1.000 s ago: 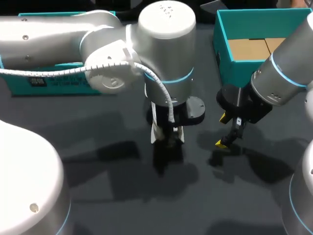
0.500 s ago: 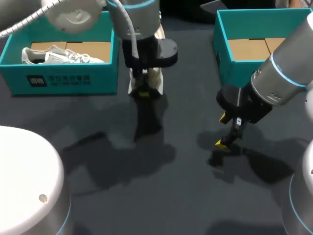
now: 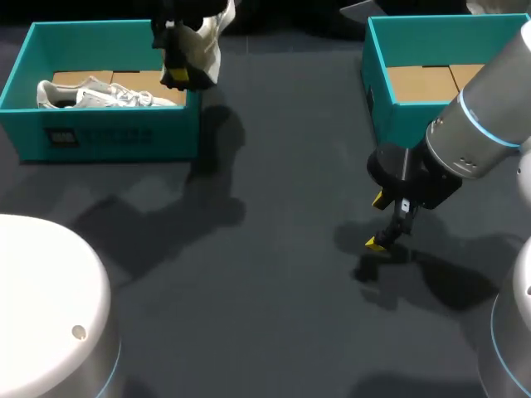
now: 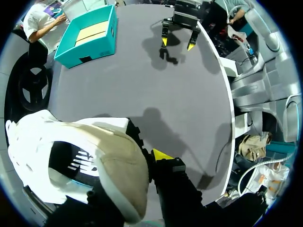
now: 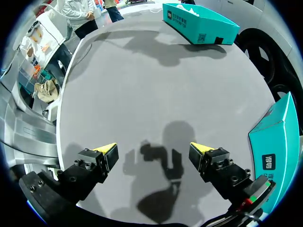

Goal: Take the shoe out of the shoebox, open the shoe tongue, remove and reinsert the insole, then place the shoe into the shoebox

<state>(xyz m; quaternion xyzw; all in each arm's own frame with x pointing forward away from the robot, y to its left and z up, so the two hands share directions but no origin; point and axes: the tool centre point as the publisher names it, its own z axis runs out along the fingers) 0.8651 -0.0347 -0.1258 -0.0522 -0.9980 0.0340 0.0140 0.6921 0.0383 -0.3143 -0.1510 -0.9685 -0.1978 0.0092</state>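
Note:
My left gripper [image 3: 177, 76] is shut on a white shoe [image 3: 204, 40] and holds it in the air over the right end of the left teal shoebox [image 3: 108, 137]. A second white shoe [image 3: 99, 93] lies inside that box. In the left wrist view the held shoe [image 4: 71, 156] fills the space at the gripper [image 4: 144, 161], its black insole showing; one yellow tip is visible, the other is hidden behind the shoe. My right gripper [image 3: 386, 222] hangs open just above the table's middle right, nothing between its fingers [image 5: 106, 150].
A second teal box [image 3: 390, 116] with a cardboard floor stands at the back right, close beside my right gripper [image 5: 154, 150]; it shows again as the teal box [image 5: 272, 146] in the right wrist view. The left arm's white base [image 3: 50, 315] fills the front left corner.
My left arm has lifted and carried the shoe from the middle of the table to the back left, over the left shoebox. The right arm has not moved.

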